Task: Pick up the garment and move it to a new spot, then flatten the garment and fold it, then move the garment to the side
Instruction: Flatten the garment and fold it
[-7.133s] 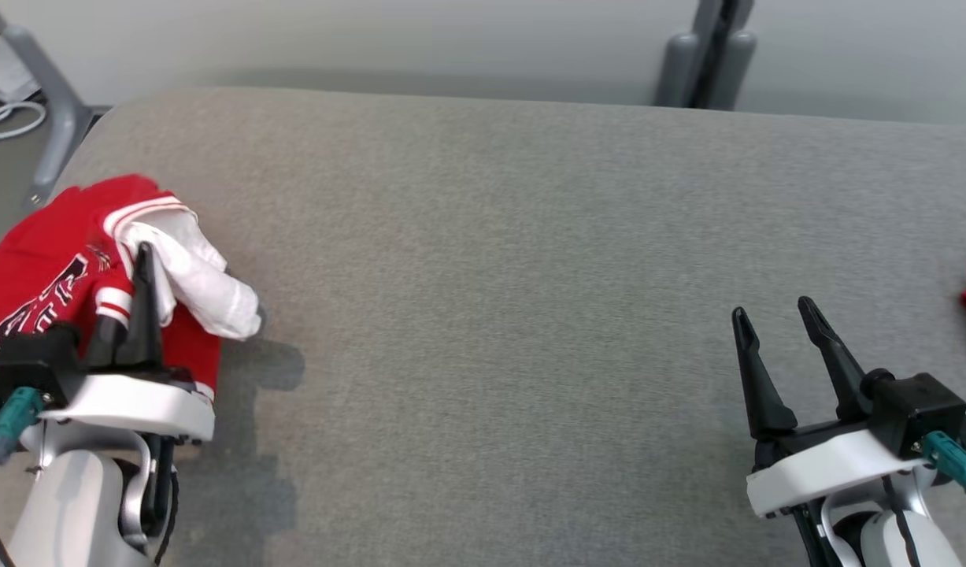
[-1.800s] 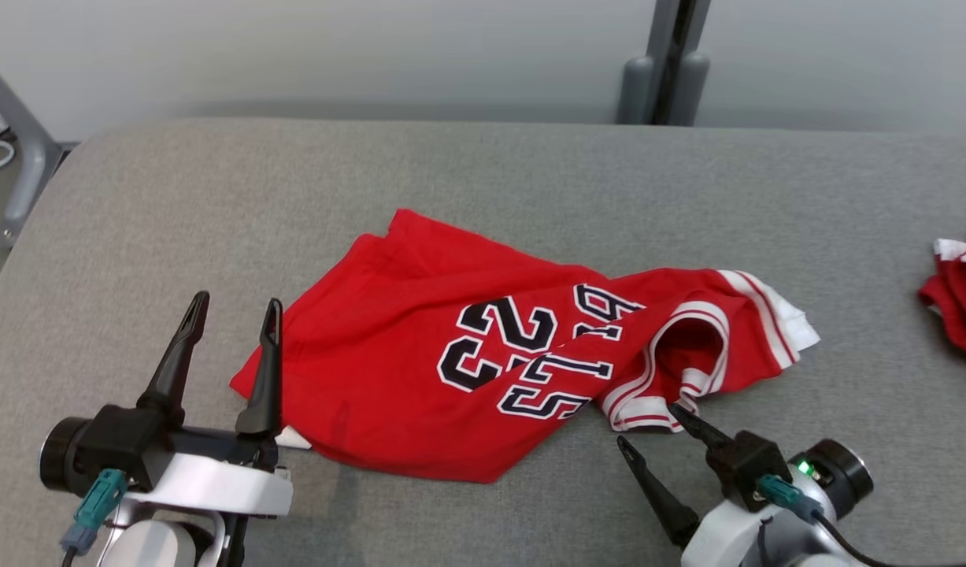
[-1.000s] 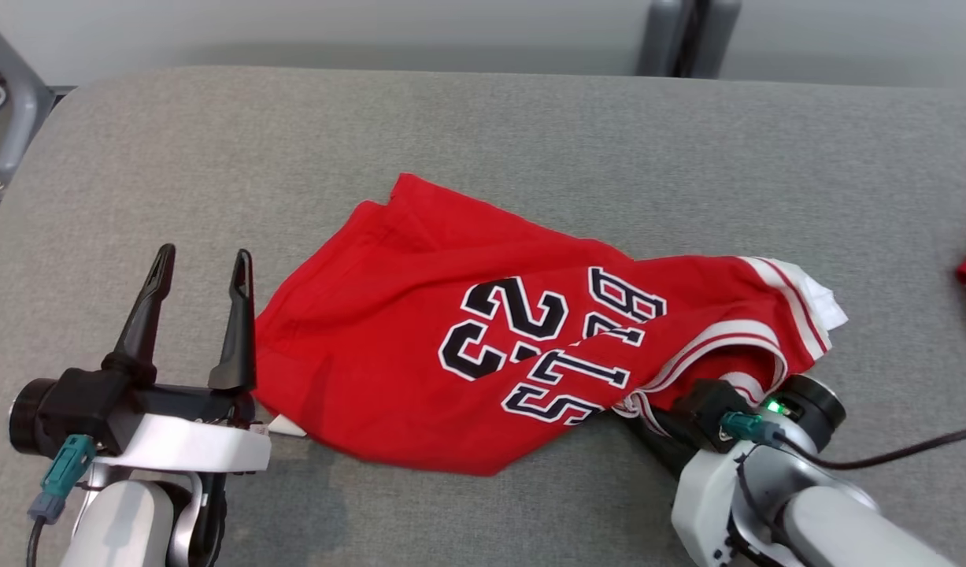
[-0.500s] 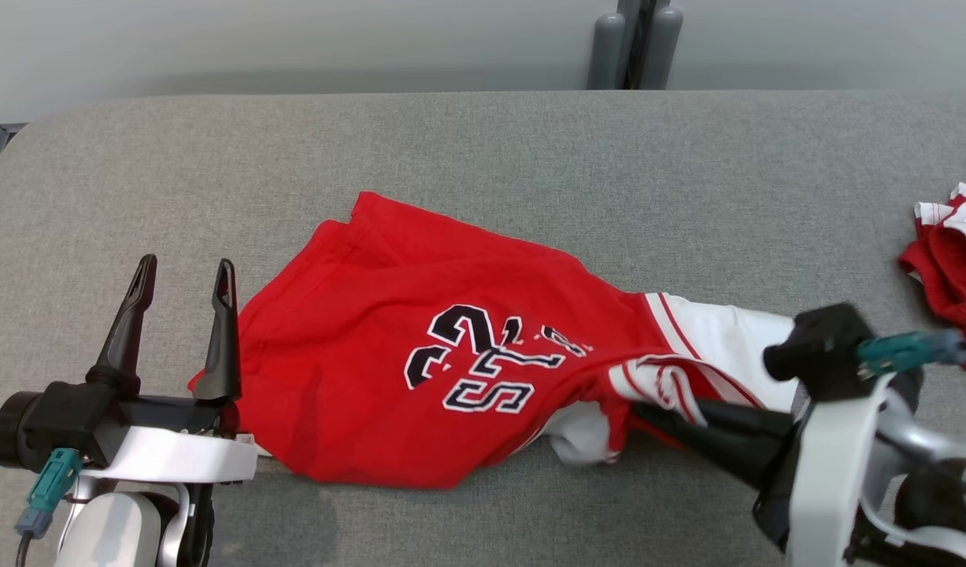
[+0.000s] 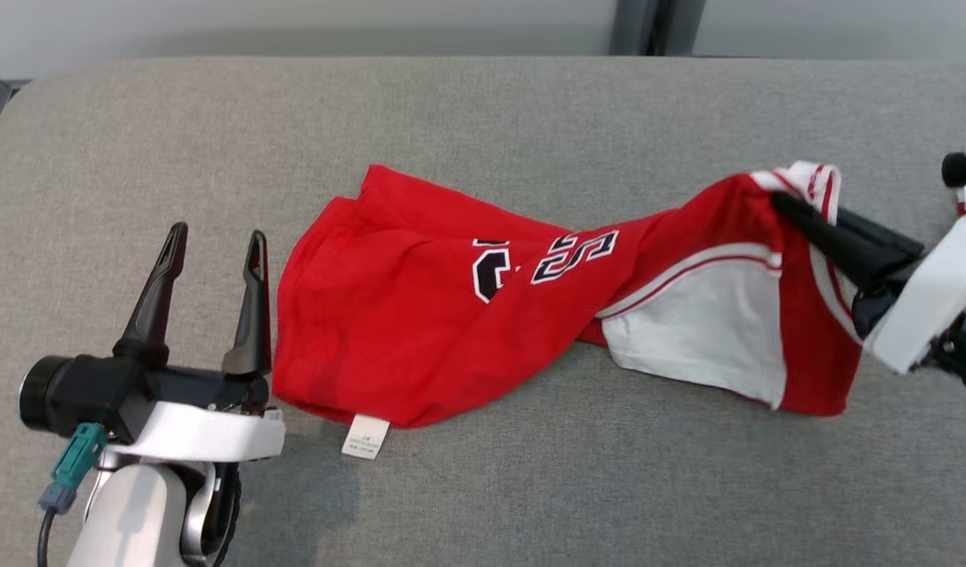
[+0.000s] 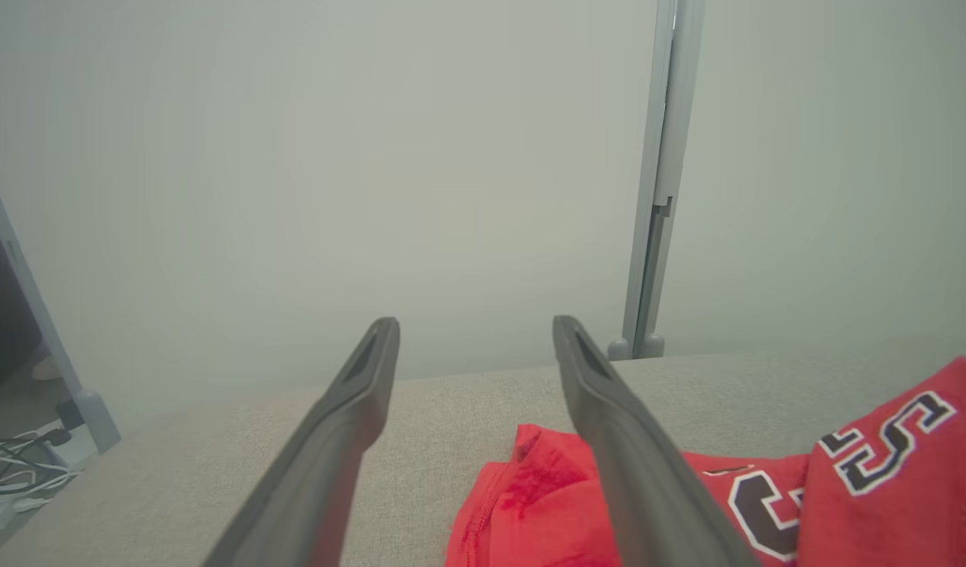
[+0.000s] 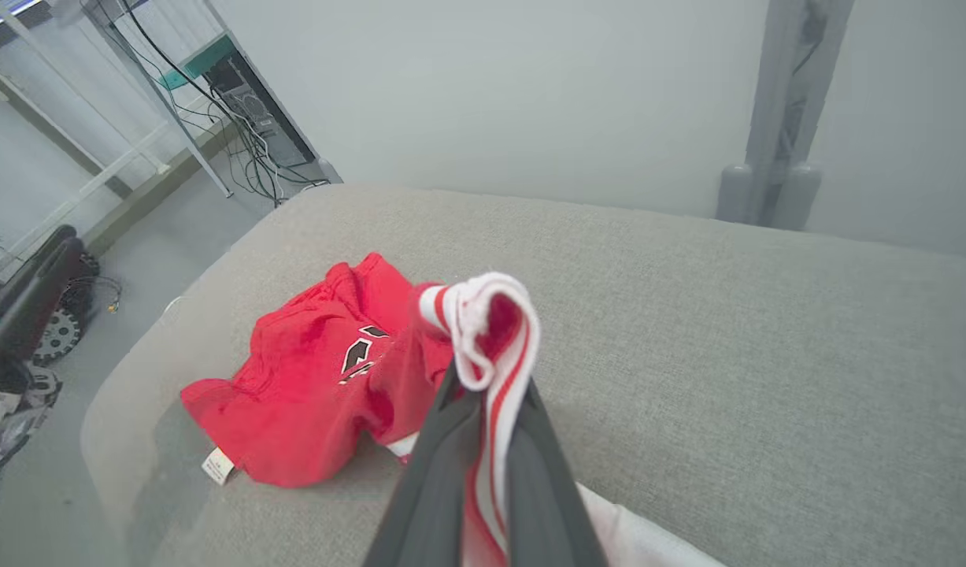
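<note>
The head view took in the whole red garment [image 5: 420,331] stretched across the grey desk [image 5: 530,102] — its left end lying on the desk just beside the left pincer [image 5: 217,233], its right end raised off the surface by the right pincer [image 5: 782,205], with a white inner panel hanging below. A white label [image 5: 366,435] poked out from the near hem.

The right wrist view added what the head view did not: the red-and-white striped trim [image 7: 490,331] bunched above the tips, the two dark fingers [image 7: 431,488] pressed together on it, and a rack [image 7: 238,87] with cables on the floor beyond the desk's corner.

The left wrist view showed the left pincer spread wide with nothing between its fingers — the garment's edge lay partly behind one finger, and a grey post [image 6: 656,197] stood against the wall.
</note>
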Motion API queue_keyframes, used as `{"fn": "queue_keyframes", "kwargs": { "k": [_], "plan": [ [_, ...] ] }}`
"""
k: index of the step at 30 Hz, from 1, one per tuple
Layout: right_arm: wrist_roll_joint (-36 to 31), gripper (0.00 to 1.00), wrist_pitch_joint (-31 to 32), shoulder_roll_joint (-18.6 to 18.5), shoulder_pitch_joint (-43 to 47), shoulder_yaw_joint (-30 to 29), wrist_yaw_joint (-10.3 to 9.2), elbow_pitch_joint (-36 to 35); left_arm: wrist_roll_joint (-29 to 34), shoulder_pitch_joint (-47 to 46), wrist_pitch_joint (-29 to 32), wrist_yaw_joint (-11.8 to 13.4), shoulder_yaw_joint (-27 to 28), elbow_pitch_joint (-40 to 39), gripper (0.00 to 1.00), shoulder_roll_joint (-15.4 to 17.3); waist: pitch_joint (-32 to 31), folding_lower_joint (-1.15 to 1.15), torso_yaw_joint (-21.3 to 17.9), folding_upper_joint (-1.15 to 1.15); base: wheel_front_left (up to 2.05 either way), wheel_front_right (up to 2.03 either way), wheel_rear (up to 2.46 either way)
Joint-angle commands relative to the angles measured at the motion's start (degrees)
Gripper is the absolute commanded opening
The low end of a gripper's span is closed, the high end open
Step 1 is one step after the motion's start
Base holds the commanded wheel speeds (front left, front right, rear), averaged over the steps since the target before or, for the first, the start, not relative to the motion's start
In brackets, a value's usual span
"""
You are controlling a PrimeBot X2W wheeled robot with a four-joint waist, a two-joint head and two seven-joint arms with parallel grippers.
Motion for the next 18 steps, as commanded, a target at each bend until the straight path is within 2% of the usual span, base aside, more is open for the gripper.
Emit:
{"fn": "queue_keyframes", "kwargs": {
  "k": [1,4,5,7,8,9,13,18],
  "plan": [
    [0.41,0.00,-2.52,0.46,-2.87,0.62,0.04,3.96,0.41,-1.74,-0.26,-0.51,-0.13,-0.17,1.00,-0.13,1.74,0.00,0.95,0.00,0.00,0.00,0.00],
    [0.26,0.00,-6.66,0.02,-7.59,4.11,0.04,12.16,0.66,-3.57,-0.26,-1.35,-0.30,-0.05,1.00,-0.86,4.00,0.00,2.09,0.00,0.00,0.00,0.00],
    [-0.05,0.00,-10.30,-0.92,-10.76,6.80,0.04,17.74,1.12,-4.78,-0.26,-1.91,-0.48,0.28,1.00,-1.43,5.33,0.00,3.10,0.00,0.00,0.00,0.00],
    [0.94,0.00,-12.86,-0.66,-12.34,8.67,0.04,20.60,1.27,-5.40,-0.26,-2.29,-0.34,0.41,1.00,-1.69,5.99,0.00,3.57,0.00,0.00,0.00,0.00],
    [0.02,0.84,-15.68,-0.98,-13.61,10.43,0.03,23.35,1.53,-5.72,-0.26,-2.48,0.06,0.55,1.00,-1.92,6.32,0.00,3.66,0.00,0.00,0.00,0.00],
    [0.33,1.00,-17.01,-0.61,-14.02,11.28,0.04,24.57,1.68,-5.82,-0.26,-2.54,0.26,0.52,1.00,-2.06,6.41,0.00,3.64,0.00,0.00,0.00,0.00],
    [-0.39,1.00,-21.85,-0.11,-14.86,12.38,0.03,28.57,1.88,-5.65,-0.26,-2.74,1.04,0.68,1.00,-2.34,6.45,0.00,3.34,0.00,0.00,0.00,0.00],
    [-2.02,1.00,-32.95,1.77,-11.53,11.64,0.03,33.81,2.30,-4.08,-0.26,-2.52,3.13,1.19,1.00,-2.46,4.99,0.00,1.93,0.00,0.00,0.00,0.00]
  ]
}}
